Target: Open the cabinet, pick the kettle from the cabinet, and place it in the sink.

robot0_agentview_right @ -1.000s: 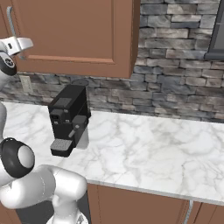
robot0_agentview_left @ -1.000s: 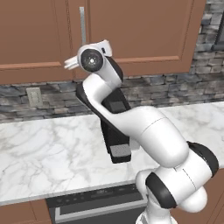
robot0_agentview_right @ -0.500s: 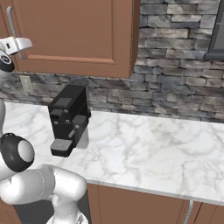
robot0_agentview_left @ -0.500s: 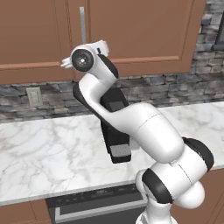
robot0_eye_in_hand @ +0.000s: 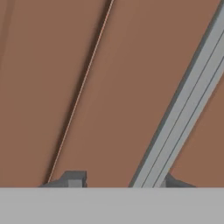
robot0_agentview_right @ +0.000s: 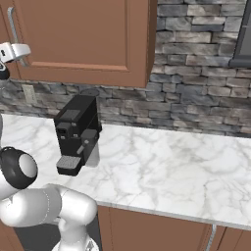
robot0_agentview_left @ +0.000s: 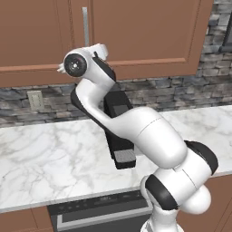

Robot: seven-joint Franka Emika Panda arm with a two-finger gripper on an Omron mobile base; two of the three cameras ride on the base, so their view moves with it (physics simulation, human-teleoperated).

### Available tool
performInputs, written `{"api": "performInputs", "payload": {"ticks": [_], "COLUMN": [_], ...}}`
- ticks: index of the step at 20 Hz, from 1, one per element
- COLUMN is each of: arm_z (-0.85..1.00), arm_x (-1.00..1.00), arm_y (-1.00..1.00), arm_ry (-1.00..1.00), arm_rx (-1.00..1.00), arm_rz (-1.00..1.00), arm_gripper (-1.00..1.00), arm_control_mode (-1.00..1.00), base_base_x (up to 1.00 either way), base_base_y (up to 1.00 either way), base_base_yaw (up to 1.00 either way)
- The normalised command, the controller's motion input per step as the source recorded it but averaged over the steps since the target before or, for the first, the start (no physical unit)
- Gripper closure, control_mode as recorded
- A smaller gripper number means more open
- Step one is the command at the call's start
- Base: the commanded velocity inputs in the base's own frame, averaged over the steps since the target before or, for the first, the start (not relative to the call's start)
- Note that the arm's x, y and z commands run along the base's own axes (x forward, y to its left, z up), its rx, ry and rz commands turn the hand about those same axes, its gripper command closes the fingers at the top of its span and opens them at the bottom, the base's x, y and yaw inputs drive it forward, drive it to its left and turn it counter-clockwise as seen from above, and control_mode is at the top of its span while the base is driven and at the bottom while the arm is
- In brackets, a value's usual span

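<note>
Where the gripper meets the cabinet, handle between jaws, tips cropped, grip unclear.

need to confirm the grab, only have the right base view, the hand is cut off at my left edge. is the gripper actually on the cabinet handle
Observer: In the hand view the silver handle runs slantwise between the two finger tips, nearer the right one.
Operator: shut on it yet
Observer: I cannot tell; a wide gap shows between the left tip and the bar.
Operator: door moved at all
Observer: The left base view shows the cabinet door flush with its neighbour, closed.
Operator: kettle visible
Observer: No. The black coffee machine stands on the counter behind the arm.
</note>
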Motion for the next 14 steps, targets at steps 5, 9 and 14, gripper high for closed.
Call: {"api": "performInputs", "payload": {"ticks": [5, 9, 14], "arm_z": [-0.21, -0.11, -0.11], "arm_x": [0.17, 0.19, 0.01], "arm_y": [-0.14, -0.15, -0.17], "arm_ry": [0.0, 0.0, 0.01], "arm_rx": [0.0, 0.0, 0.01], "arm_rz": [-0.05, -0.06, -0.06], "arm_gripper": [1.0, 1.0, 1.0], "arm_control_mode": [-1.0, -1.0, -1.0], "base_base_x": [0.0, 0.0, 0.0], "base_base_y": [0.0, 0.0, 0.0], "base_base_yaw": [0.0, 0.0, 0.0]}}
